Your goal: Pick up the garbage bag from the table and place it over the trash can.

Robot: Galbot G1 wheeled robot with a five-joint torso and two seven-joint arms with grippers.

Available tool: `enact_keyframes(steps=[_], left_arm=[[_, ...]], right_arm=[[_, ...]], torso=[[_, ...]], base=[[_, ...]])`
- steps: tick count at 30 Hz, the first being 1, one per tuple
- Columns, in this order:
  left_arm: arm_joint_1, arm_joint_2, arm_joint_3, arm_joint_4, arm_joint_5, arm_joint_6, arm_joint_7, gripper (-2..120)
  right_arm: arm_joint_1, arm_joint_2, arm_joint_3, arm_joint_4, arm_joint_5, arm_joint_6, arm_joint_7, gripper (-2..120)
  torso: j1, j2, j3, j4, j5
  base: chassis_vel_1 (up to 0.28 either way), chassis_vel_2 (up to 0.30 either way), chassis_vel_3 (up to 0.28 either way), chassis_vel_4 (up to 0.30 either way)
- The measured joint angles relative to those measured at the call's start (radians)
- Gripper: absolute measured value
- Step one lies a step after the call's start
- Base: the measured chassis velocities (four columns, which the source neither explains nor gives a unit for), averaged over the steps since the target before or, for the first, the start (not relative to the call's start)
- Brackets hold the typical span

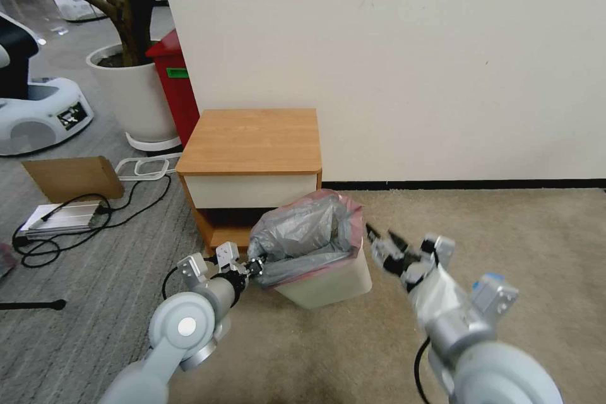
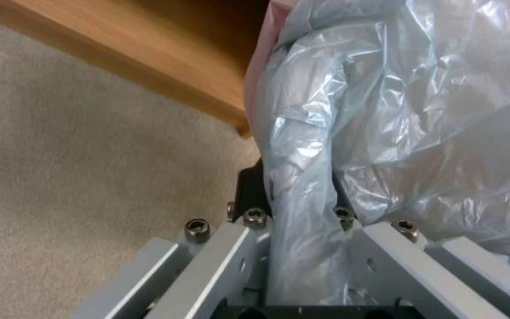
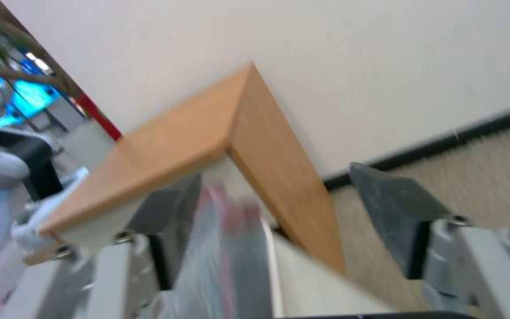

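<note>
The garbage bag (image 1: 303, 227), crinkly grey plastic with a pinkish-red rim, lies draped over the mouth of the cream-white trash can (image 1: 328, 284), which stands on the carpet in front of the table (image 1: 252, 139). My left gripper (image 1: 255, 265) sits at the can's left side, shut on a bunched fold of the garbage bag (image 2: 302, 195). To the right of the can, my right gripper (image 1: 384, 245) is open. In the right wrist view the bag's rim (image 3: 225, 235) and the can's wall (image 3: 308, 288) show between the spread fingers (image 3: 396, 212); I cannot tell if they touch.
The table stands against the white wall. A red bin (image 1: 173, 85) and a white plant pot (image 1: 132, 98) stand behind it on the left. Cardboard (image 1: 72, 177) and cables (image 1: 95, 214) lie on the left floor. Open carpet stretches to the right.
</note>
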Motion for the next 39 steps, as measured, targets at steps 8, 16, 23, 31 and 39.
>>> enact_keyframes(steps=[8, 16, 23, 31, 39], left_arm=[[0.003, -0.003, 0.010, -0.014, 0.005, 0.000, 0.004, 3], [0.002, -0.007, 0.012, -0.017, 0.005, -0.001, 0.011, 3], [0.000, -0.008, 0.016, -0.018, 0.006, -0.005, 0.016, 3], [-0.001, -0.014, 0.021, -0.018, 0.009, -0.006, 0.016, 3], [0.001, -0.015, 0.028, -0.017, 0.019, -0.007, 0.017, 3]], right_arm=[[0.076, 0.040, -0.042, -0.079, -0.008, 0.009, -0.020, 99], [0.069, 0.044, -0.049, -0.099, 0.024, 0.001, -0.013, 97], [0.067, 0.054, -0.059, -0.104, 0.066, 0.004, -0.006, 73], [0.065, 0.054, -0.057, -0.105, 0.065, 0.008, -0.008, 43], [0.063, 0.060, -0.063, -0.110, 0.048, 0.017, -0.010, 15]], torso=[[0.000, 0.000, 0.000, 0.0001, -0.0002], [0.000, 0.000, 0.000, 0.0000, -0.0002], [0.000, 0.000, 0.000, 0.0000, -0.0002], [0.000, 0.000, 0.000, 0.0000, -0.0002], [0.000, 0.000, 0.000, 0.0000, -0.0002]], base=[[0.000, 0.000, 0.000, 0.000], [0.000, 0.000, 0.000, 0.000], [0.000, 0.000, 0.000, 0.000], [0.000, 0.000, 0.000, 0.000], [0.000, 0.000, 0.000, 0.000]])
